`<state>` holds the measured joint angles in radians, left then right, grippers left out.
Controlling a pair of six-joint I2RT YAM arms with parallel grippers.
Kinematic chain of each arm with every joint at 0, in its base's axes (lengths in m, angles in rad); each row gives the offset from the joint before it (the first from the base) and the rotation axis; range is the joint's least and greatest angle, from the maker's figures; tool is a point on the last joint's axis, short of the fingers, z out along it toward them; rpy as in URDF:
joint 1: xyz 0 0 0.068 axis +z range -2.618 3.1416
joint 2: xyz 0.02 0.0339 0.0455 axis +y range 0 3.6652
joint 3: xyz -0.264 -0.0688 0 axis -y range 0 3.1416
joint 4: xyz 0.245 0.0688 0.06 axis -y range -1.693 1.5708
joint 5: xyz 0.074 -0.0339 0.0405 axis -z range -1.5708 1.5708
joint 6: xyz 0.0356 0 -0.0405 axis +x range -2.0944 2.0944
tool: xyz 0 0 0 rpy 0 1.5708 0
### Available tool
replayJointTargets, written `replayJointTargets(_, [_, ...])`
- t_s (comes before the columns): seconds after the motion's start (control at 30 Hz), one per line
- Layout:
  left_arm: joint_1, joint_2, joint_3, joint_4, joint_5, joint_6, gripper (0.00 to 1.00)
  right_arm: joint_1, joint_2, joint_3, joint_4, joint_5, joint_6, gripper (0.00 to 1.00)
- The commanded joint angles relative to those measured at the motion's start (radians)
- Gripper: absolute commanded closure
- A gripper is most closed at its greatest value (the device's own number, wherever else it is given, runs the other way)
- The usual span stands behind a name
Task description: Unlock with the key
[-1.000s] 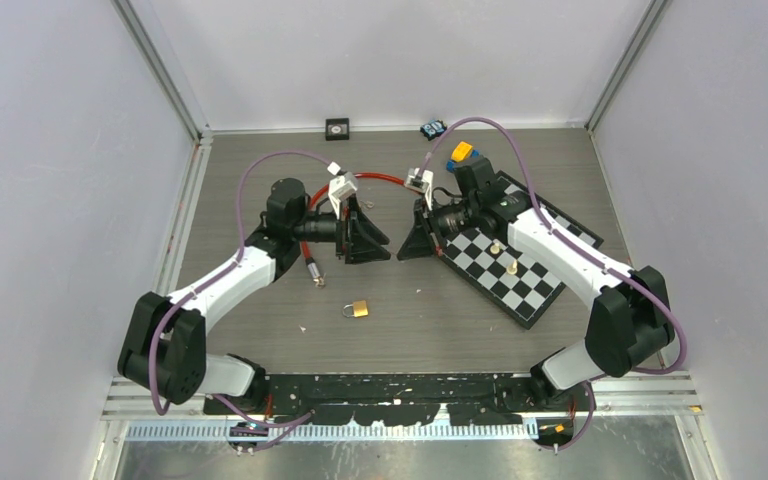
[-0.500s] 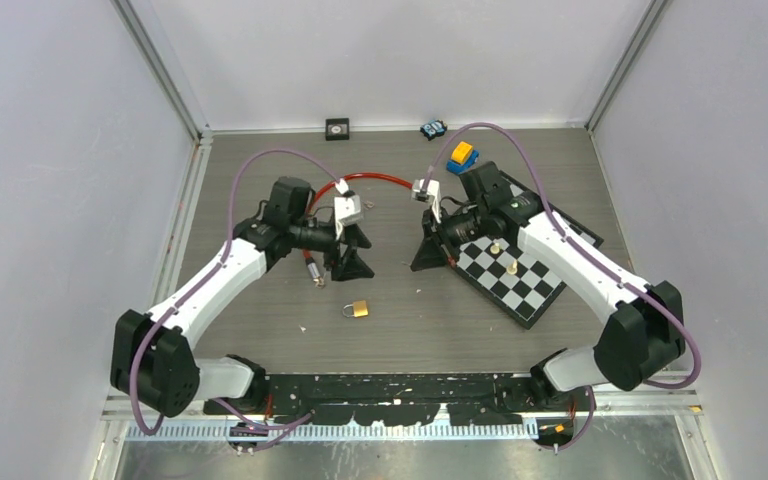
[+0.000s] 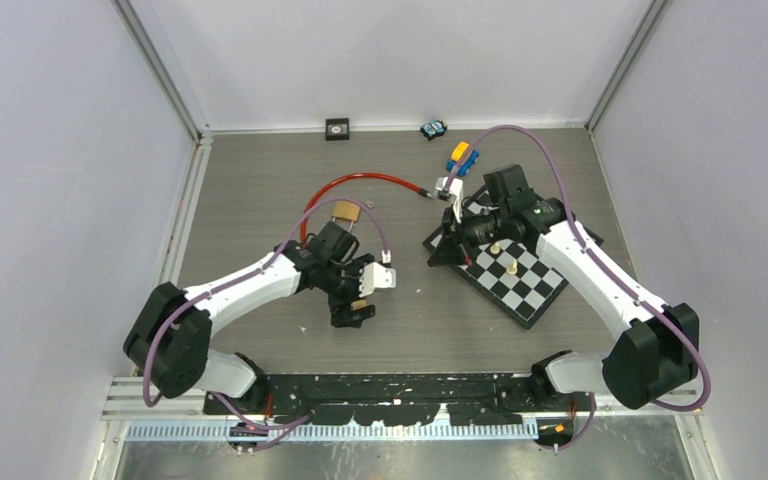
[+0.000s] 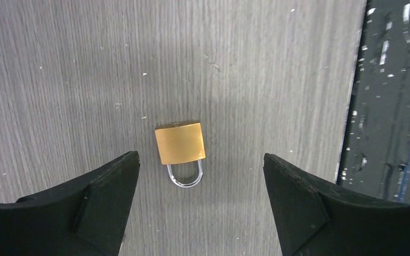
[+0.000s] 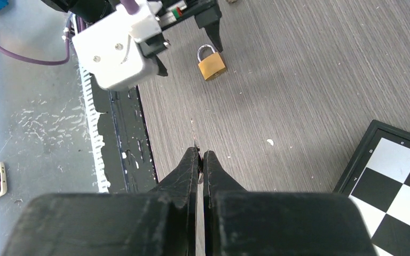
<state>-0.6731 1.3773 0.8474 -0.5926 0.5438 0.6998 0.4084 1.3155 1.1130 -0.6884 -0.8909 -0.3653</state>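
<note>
A brass padlock (image 4: 180,143) with a silver shackle lies flat on the grey table, also seen in the right wrist view (image 5: 212,65). My left gripper (image 4: 200,156) is open and hovers over it, one finger on each side, not touching. In the top view the left gripper (image 3: 352,298) covers most of the padlock (image 3: 359,304). My right gripper (image 5: 199,153) is shut, with a thin metal sliver, apparently the key (image 5: 194,134) seen edge-on, sticking out of its tips. In the top view the right gripper (image 3: 433,246) is at the chessboard's left corner.
A chessboard (image 3: 525,285) with two pale pieces lies under the right arm. A red cable (image 3: 360,180) and a second brass object (image 3: 345,210) lie behind the left arm. A blue and yellow item (image 3: 463,155) and small boxes (image 3: 337,127) sit at the back. The black rail (image 4: 389,106) runs beside the padlock.
The left arm has swung from mid-table toward the near edge and now points down over the padlock, jaws open. The right gripper has drawn back a little to the right.
</note>
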Motion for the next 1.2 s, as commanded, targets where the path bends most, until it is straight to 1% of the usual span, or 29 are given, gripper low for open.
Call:
replayJointTargets(0.0, [-0.03,0.037,0.006,0.051,-0.139,0.008,0.11,-0.008,-0.032,-0.005,0.03,-0.023,-0.012,0.99])
replayJointTargets(0.1, [-0.046,0.071,0.012,0.064,-0.178,-0.006,0.12,-0.008,-0.029,-0.006,0.03,-0.026,-0.012,0.99])
replayJointTargets(0.3, [-0.079,0.134,0.018,0.067,-0.236,-0.046,0.18,-0.01,-0.024,-0.008,0.032,-0.026,-0.013,0.99])
replayJointTargets(0.4, [-0.103,0.163,0.017,0.093,-0.288,-0.084,0.21,-0.011,-0.023,-0.01,0.032,-0.025,-0.014,0.99])
replayJointTargets(0.47, [-0.111,0.174,0.018,0.106,-0.296,-0.104,0.22,-0.011,-0.021,-0.011,0.035,-0.026,-0.013,0.99])
replayJointTargets(0.63, [-0.126,0.184,0.015,0.107,-0.321,-0.121,0.31,-0.013,-0.018,-0.013,0.035,-0.026,-0.011,0.99])
replayJointTargets(0.77, [-0.132,0.176,0.001,0.107,-0.328,-0.124,0.41,-0.014,-0.016,-0.015,0.036,-0.026,-0.01,0.99])
replayJointTargets(0.87, [-0.135,0.174,-0.008,0.105,-0.328,-0.117,0.51,-0.014,-0.015,-0.014,0.038,-0.025,-0.009,0.99])
replayJointTargets(0.93, [-0.135,0.175,-0.008,0.1,-0.325,-0.112,0.6,-0.016,-0.013,-0.013,0.038,-0.026,-0.007,0.99])
replayJointTargets(1.07, [-0.135,0.161,-0.001,0.089,-0.318,-0.096,0.84,-0.018,-0.015,-0.015,0.045,-0.025,0.001,0.99])
replayJointTargets(1.13, [-0.136,0.137,-0.003,0.101,-0.317,-0.083,0.91,-0.02,-0.015,-0.015,0.049,-0.025,0.006,0.99])
replayJointTargets(1.17, [-0.135,0.118,-0.009,0.109,-0.313,-0.071,0.93,-0.021,-0.015,-0.014,0.051,-0.023,0.01,0.99])
